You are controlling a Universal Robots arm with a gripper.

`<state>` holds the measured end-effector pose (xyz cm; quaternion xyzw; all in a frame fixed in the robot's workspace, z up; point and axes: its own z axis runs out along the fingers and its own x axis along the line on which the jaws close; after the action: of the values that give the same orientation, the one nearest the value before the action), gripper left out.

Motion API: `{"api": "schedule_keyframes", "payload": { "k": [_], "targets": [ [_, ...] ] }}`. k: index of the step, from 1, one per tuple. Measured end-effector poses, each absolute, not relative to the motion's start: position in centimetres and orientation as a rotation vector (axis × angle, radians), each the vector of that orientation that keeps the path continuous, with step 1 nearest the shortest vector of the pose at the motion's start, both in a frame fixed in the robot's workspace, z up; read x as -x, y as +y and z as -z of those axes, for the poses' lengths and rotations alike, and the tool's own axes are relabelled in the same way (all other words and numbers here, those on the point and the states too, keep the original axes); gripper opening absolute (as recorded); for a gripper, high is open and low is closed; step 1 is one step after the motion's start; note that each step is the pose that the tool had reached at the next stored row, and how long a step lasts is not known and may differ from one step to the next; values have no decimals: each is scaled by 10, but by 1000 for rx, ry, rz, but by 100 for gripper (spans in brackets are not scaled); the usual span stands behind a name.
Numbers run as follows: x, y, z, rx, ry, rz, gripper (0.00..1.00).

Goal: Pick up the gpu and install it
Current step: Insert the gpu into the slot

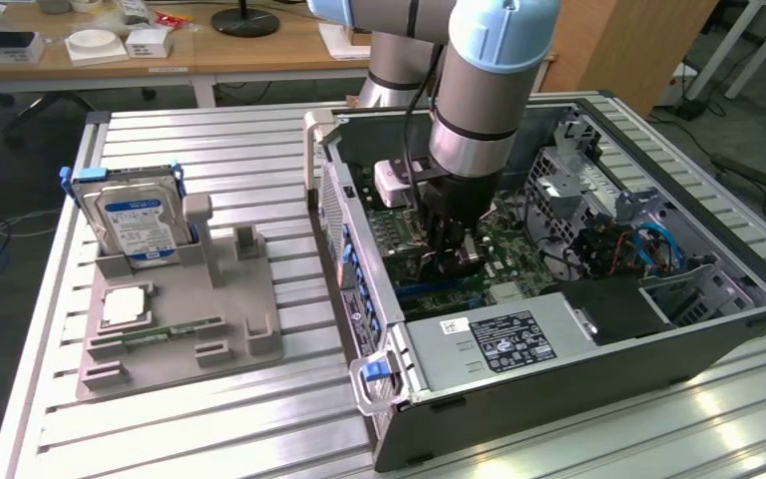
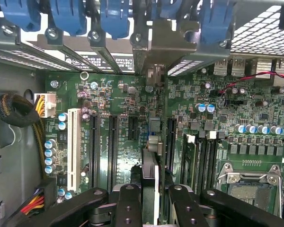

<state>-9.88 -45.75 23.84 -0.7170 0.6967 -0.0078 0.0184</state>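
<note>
Gripper [image 2: 151, 201] jaws clamped on gpu [image 2: 150, 163] — card edge-on inside computer case [image 1: 582, 384], centre of the exterior frame; long axis parallel to expansion slots [image 2: 112, 146] (seating depth indiscernible) — directly over motherboard [image 2: 255, 109].

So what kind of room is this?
Probably a robotics lab or workshop. A robot arm holds a gpu inside an open computer case on a metal table, a hard drive stands in a holder beside it, and cluttered desks stand behind.
</note>
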Motion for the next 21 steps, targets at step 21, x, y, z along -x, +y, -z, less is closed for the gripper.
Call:
{"api": "schedule_keyframes", "payload": {
  "k": [21],
  "targets": [
    [103, -458, -240, 2206, 2174, 37, 27]
  ]
}}
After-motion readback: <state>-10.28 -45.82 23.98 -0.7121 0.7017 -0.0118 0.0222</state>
